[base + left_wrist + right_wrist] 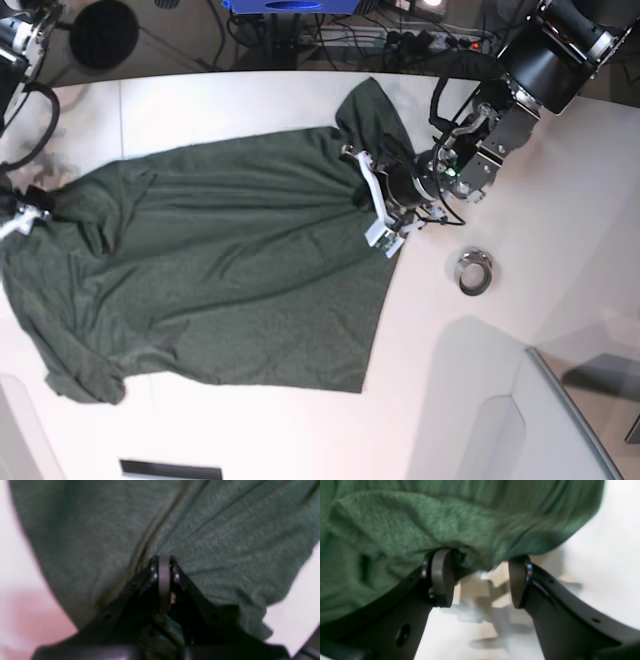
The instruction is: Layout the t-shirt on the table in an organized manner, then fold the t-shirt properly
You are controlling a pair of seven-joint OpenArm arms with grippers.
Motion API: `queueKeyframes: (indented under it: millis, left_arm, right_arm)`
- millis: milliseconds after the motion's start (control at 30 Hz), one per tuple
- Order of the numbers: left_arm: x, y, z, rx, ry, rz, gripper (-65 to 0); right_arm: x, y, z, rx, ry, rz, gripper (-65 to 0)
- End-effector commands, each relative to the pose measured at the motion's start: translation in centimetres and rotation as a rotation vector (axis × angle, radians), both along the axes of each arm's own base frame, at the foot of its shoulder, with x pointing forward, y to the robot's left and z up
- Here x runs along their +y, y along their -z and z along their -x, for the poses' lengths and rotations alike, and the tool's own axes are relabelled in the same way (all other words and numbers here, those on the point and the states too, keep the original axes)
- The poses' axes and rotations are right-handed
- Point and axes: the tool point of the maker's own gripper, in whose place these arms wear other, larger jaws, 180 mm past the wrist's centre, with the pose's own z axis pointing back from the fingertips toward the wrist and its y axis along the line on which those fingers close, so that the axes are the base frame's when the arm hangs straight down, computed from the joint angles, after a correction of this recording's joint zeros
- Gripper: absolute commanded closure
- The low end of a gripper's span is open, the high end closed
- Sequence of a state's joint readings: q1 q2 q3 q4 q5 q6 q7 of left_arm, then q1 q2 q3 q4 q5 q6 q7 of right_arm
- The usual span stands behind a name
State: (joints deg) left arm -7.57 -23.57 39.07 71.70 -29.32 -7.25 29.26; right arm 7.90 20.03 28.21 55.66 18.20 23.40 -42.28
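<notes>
Mostly blurred | left hand (164,576) clamped on t-shirt (230,270) | right hand (480,580) parted, cloth draped over

Dark floor w/ tangled cables (300,35); power strip (440,40); blue box (290,6).

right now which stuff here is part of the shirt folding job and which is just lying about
Job: t-shirt; table; left gripper, shut on the t-shirt; right gripper, open at the cloth's edge.
Lying about: metal ring; cables behind the table.
</notes>
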Motion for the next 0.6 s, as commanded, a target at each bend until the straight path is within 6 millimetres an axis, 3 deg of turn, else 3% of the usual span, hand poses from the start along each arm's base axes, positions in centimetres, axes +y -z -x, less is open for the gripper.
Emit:
queueKeyframes:
  millis: [0,133,333,433,567]
  left_arm:
    - [0.1,-0.3,0.0,0.002,0.013,-0.019,0.0]
    - [-1.2,-1.6,-0.4,-0.028,0.033,0.011,0.0]
    - [-2.2,-2.4,-0.1,-0.042,0.048,0.039,0.0]
    - [-2.5,-2.6,0.6,-0.027,0.061,0.035,0.0]
    - [-3.3,-3.4,1.1,-0.022,0.088,0.038,0.0]
  right_arm:
    - [-0.1,-2.2,-2.8,-0.076,-0.038,0.025,-30.8]
    - [1.8,-3.1,-5.4,-0.095,-0.124,0.044,-30.8]
    - [2.8,-4.6,-8.3,-0.094,-0.142,0.111,-30.9]
    - [2.5,-4.4,-7.8,-0.067,-0.149,0.117,-30.8]
    - [0.4,-5.6,-4.7,-0.101,-0.074,0.139,-30.6]
